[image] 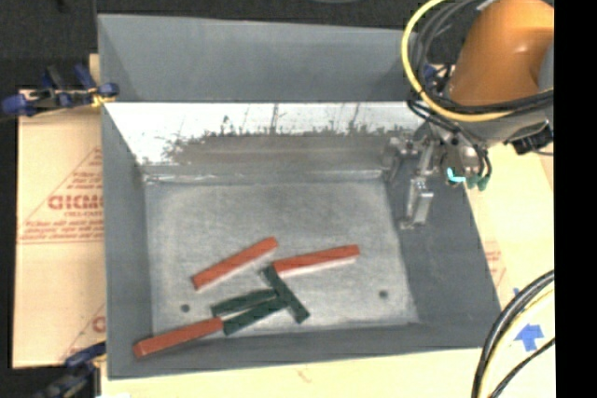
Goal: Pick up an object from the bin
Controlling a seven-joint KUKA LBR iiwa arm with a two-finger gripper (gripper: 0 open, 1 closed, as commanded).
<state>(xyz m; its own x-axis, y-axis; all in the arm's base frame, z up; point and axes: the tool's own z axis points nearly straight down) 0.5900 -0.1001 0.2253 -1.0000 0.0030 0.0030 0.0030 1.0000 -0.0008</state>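
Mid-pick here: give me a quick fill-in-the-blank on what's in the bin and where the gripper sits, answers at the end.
1. The red sticks lying in the bin number ___.
2. The crossed sticks on the bin's floor, among the red ones, are dark ___.
3. The gripper hangs near the bin's ___ wall as the camera sees it, apart from every stick.

Missing words: three; green; right.

Grey bin (280,75); red-orange sticks (233,263); dark green sticks (244,306).
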